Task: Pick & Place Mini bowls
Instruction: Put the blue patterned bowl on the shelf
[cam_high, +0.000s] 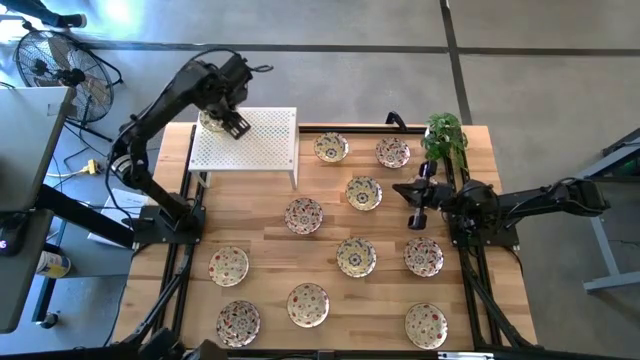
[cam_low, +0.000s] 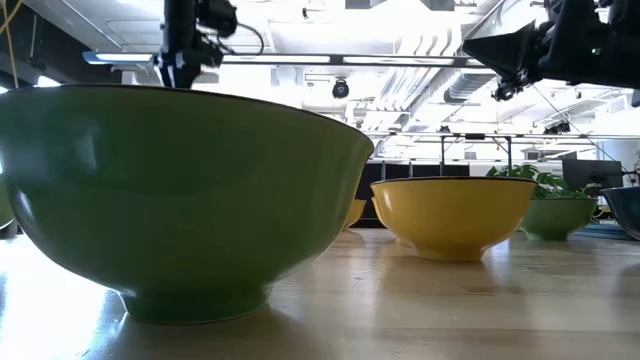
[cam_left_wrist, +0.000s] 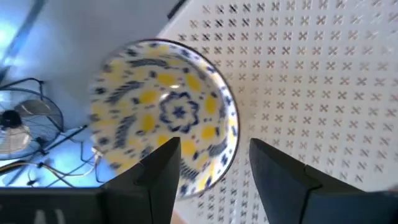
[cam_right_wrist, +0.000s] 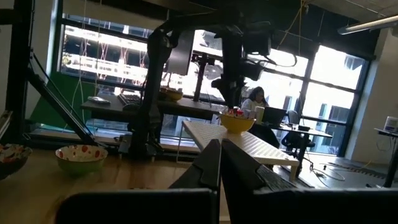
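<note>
A mini bowl (cam_left_wrist: 165, 118) with a yellow and dark floral pattern sits on the white perforated rack (cam_high: 262, 140) at its far left corner. My left gripper (cam_left_wrist: 214, 168) hangs open just above it, one finger over the bowl's rim and the other over the rack. In the high view the gripper (cam_high: 235, 125) hides part of this bowl (cam_high: 210, 121). Several more mini bowls lie on the wooden table, among them one (cam_high: 304, 214) near the rack and one (cam_high: 356, 256) in the middle. My right gripper (cam_high: 417, 215) waits shut at the table's right side.
A potted plant (cam_high: 445, 135) stands at the far right corner of the table. The rack stands on legs at the far left. Two bowls (cam_low: 190, 200) (cam_low: 455, 215) fill the low view close to the camera. A person sits at a desk (cam_right_wrist: 256, 99) in the room beyond.
</note>
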